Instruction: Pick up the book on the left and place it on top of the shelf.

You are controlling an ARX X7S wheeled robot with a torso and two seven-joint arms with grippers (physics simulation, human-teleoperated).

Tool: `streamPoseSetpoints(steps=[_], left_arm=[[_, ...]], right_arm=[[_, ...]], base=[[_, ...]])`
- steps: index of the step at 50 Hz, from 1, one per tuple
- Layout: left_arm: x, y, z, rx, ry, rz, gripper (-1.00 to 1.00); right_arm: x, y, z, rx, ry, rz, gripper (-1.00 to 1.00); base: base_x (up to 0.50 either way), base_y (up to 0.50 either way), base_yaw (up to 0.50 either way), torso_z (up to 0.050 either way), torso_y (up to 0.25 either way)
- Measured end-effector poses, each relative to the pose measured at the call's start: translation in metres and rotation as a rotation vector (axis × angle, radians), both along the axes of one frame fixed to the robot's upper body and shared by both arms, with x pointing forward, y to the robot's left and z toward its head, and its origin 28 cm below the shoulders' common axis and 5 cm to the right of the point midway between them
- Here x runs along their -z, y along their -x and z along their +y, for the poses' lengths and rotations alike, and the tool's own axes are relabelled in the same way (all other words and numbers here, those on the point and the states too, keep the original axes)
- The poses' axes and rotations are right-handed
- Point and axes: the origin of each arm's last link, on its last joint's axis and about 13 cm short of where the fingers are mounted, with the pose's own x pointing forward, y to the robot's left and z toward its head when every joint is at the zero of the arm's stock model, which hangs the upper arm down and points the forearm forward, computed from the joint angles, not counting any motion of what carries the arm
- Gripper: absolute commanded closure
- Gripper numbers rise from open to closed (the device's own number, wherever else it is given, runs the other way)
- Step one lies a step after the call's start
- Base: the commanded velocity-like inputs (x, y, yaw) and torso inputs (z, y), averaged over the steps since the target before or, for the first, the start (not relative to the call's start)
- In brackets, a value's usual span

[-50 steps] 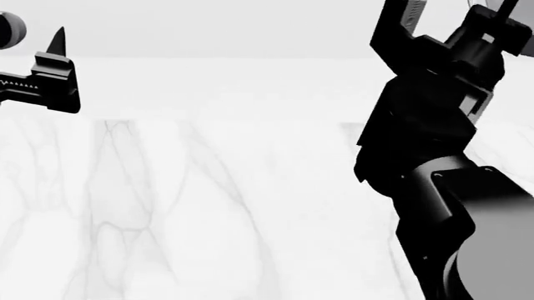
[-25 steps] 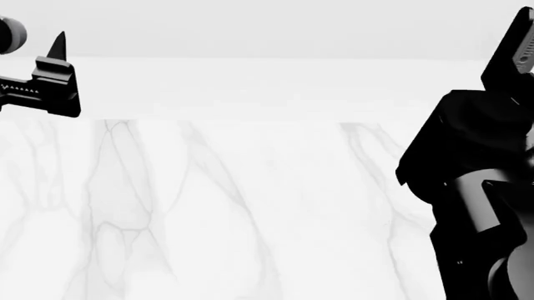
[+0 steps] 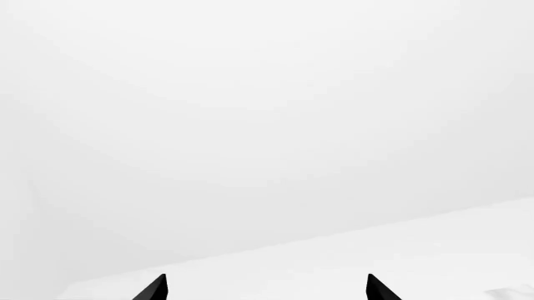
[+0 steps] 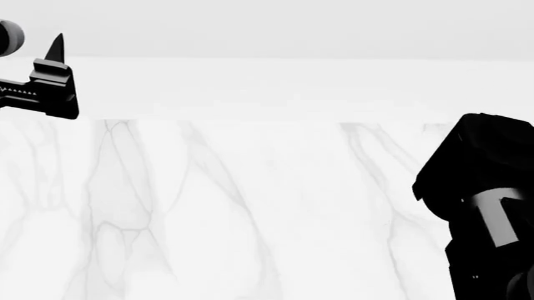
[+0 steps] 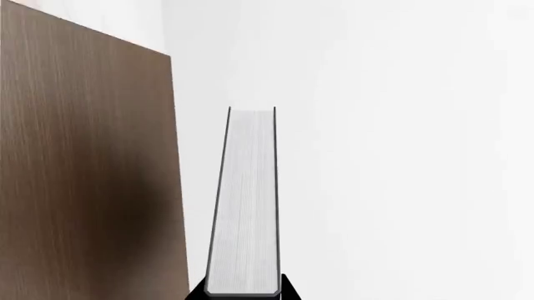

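Right gripper pinching black book beside brown shelf panel; left gripper spread, near desk's far-left edge.

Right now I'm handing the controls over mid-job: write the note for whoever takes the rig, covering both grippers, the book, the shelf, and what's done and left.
Right gripper: shut on the thin black hardcover book with white page edges, seen edge-on in the right wrist view.
Left gripper: open, empty, held over the white marble table.
Dark brown wooden shelf: its panel is beside the book with a gap between; the book is not on it.
Done: book picked up.
Left: bring the book over the shelf top, set it down, release.
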Motion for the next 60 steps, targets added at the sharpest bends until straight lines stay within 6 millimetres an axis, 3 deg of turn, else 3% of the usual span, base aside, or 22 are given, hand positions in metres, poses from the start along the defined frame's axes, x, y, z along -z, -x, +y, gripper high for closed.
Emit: streamPoseSetpoints(steps=[22, 40, 41, 60], left_arm=[[0.001, 0.001, 0.002, -0.006, 0.001, 0.002, -1.00], [0.002, 0.001, 0.002, -0.009, 0.001, 0.003, -1.00], [0.002, 0.001, 0.002, -0.009, 0.001, 0.003, -1.00], [0.004, 0.000, 0.001, -0.005, -0.001, 0.009, -1.00]], right_arm=[[0.018, 0.003, 0.002, 0.032, -0.110, -0.001, 1.00], [0.023, 0.003, 0.004, 0.027, -0.096, 0.011, 1.00], [0.023, 0.003, 0.004, 0.025, -0.096, 0.012, -1.00], [0.018, -0.005, 0.005, -0.083, -0.037, -0.011, -1.00]], base=[[0.00, 0.00, 0.00, 0.001, 0.001], [0.00, 0.00, 0.00, 0.000, 0.001], [0.00, 0.00, 0.00, 0.000, 0.000], [0.00, 0.00, 0.00, 0.000, 0.001]])
